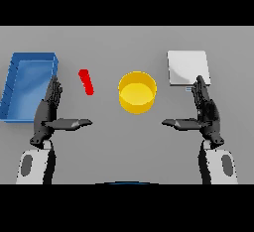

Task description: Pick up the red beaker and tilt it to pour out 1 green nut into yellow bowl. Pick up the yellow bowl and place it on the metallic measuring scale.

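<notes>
Two round vessels: slim red beaker (86,82), wide yellow bowl (137,92).

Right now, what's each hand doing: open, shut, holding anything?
Left hand: open, fingers straight, holding nothing, beside the red beaker.
Right hand: open, fingers straight, holding nothing, below the scale.

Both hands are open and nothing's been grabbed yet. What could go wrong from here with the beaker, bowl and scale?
1. The red beaker looks thin and stands on the table; the left hand, fingers straight, may knock it away instead of closing round it.
2. The yellow bowl sits apart from the beaker, so a pour begun too early could drop the nut on the table.
3. The metallic scale lies just beyond the right hand; carrying the bowl there, the hand might bump it.
</notes>
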Tool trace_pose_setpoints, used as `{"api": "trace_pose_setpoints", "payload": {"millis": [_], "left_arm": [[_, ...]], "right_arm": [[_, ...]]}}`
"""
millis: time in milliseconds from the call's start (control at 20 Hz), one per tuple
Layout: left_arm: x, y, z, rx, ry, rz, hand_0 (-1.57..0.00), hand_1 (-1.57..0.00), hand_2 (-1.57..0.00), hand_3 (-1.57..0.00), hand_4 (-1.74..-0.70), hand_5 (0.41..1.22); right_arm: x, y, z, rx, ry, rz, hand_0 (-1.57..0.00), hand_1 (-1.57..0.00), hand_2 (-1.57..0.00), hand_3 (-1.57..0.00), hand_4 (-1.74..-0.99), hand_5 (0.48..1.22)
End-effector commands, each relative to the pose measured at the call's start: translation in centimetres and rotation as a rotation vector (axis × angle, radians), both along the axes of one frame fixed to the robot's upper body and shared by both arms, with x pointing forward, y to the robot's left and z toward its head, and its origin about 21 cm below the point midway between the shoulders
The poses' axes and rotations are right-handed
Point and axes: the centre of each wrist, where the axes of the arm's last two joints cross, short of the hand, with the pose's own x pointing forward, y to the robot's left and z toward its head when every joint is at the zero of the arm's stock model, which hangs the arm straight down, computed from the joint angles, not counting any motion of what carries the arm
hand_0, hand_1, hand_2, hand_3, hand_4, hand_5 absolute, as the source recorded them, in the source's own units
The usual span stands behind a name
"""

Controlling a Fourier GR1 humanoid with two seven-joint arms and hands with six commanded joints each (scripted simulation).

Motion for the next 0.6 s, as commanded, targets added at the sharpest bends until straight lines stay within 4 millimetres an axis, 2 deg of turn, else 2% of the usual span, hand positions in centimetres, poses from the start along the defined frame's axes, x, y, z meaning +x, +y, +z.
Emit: {"api": "trace_pose_setpoints", "payload": {"millis": [0, 200, 250, 300, 350, 400, 550], "left_arm": [[0.0, -0.1, 0.0, -0.001, -0.001, 0.000, 0.00, 0.00, 0.00, 0.00, -1.14, 0.660], [-0.4, -0.8, -0.1, -0.003, -0.003, -0.004, 0.00, 0.00, 0.00, 0.00, -1.14, 0.660], [-1.0, -0.9, -0.3, -0.005, -0.010, -0.004, 0.00, 0.00, 0.00, 0.00, -1.14, 0.660], [-1.9, -1.0, 0.2, 0.076, -0.043, -0.041, 0.00, 0.00, 0.00, 0.00, -1.14, 0.660], [-2.8, -1.1, 0.9, 0.124, -0.081, -0.067, 0.00, 0.00, 0.00, 0.00, -1.14, 0.660], [-3.4, -1.3, 1.6, 0.152, -0.091, -0.083, 0.00, 0.00, 0.00, 0.00, -1.14, 0.660], [-3.5, -1.4, 2.7, 0.195, -0.047, -0.094, 0.00, 0.00, 0.00, 0.00, -1.14, 0.657]], "right_arm": [[0.1, 0.0, 0.0, 0.000, 0.001, -0.001, 0.00, 0.00, 0.00, 0.00, -1.071, 0.578], [0.5, -0.1, 0.1, -0.001, 0.005, -0.001, 0.00, 0.00, 0.00, 0.00, -1.071, 0.578], [0.9, -0.3, 0.3, -0.006, 0.005, -0.006, 0.00, 0.00, 0.00, 0.00, -1.071, 0.578], [0.1, -0.7, 0.6, -0.156, -0.079, 0.007, 0.00, 0.00, 0.00, 0.00, -1.071, 0.578], [-0.9, 0.0, 0.7, -0.234, -0.142, 0.023, 0.00, 0.00, 0.00, 0.00, -1.072, 0.577], [-1.1, 0.0, 0.8, -0.291, -0.148, 0.025, 0.00, 0.00, 0.00, 0.00, -1.066, 0.576], [-1.7, 0.0, 1.2, -0.337, -0.155, 0.034, 0.00, 0.00, 0.00, 0.00, -1.084, 0.585]]}}
